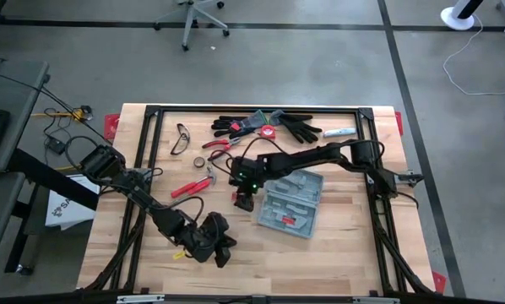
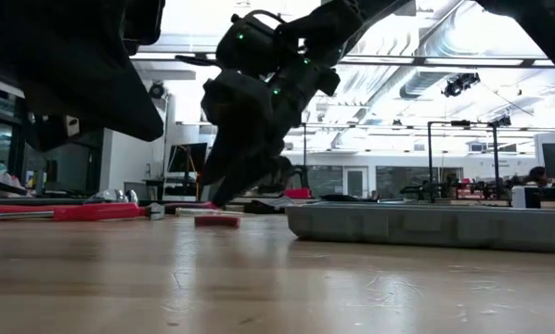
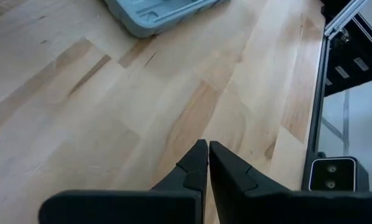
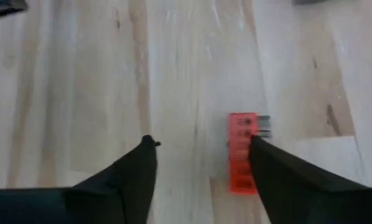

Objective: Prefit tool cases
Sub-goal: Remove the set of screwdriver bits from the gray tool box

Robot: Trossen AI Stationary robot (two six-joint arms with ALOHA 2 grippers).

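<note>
The grey-blue tool case point(image 1: 290, 203) lies open and flat on the wooden table, right of centre; the low view shows its side wall point(image 2: 426, 225). Just left of it my right gripper point(image 1: 243, 200) slants down, open point(image 4: 201, 142), close over the table. A small red flat piece point(image 4: 241, 152) lies on the wood by one of its fingertips point(image 4: 259, 147); the low view shows that piece point(image 2: 217, 221) resting on the table. My left gripper point(image 1: 222, 249) hovers shut point(image 3: 208, 148) over bare wood near the front edge, nothing between its fingers. My right gripper stands open with one fingertip at the red piece's edge point(image 4: 251, 134); I cannot tell whether it touches. The piece lies flat on the table and is not between the fingers.
Black gloves point(image 1: 274, 125), red-handled pliers point(image 1: 217, 143), safety glasses point(image 1: 179, 138), a tape roll point(image 1: 199, 160) and a white tool point(image 1: 339, 133) lie at the back. Another red-handled tool point(image 1: 189, 187) lies left of the right gripper. Bare wood stretches along the front right.
</note>
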